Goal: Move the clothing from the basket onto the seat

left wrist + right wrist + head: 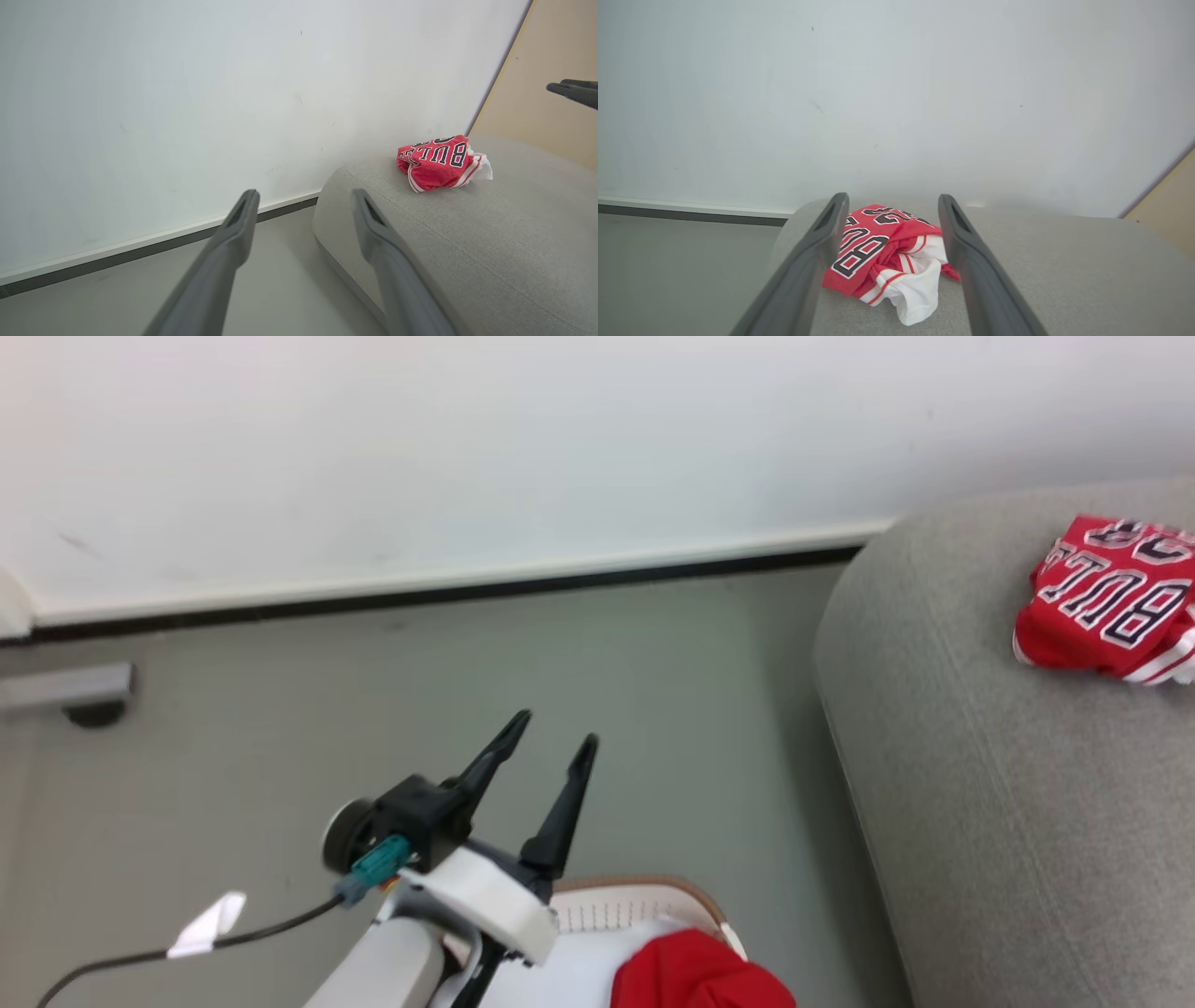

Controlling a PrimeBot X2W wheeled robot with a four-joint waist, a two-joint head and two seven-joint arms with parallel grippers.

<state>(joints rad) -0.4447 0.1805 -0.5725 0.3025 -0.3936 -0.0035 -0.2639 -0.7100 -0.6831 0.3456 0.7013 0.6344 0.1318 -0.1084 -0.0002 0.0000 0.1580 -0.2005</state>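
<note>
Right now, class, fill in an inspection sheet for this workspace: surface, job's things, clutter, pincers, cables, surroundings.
Surface: grey sofa, holding one jersey.
Job's things: jersey crumpled on the sofa; red garment in the basket.
Clutter: grey bar by the wall, unidentified.
Pincers: left pincer open, empty, over the floor; right pincer open, empty, short of the jersey.
Cables: black cable with white tag beside the left arm.
Surroundings: grey floor, white wall, dark skirting.

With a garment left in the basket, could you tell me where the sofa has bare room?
The sofa is bare from its rounded edge up to the jersey; that patch near the wall is taken.
</note>
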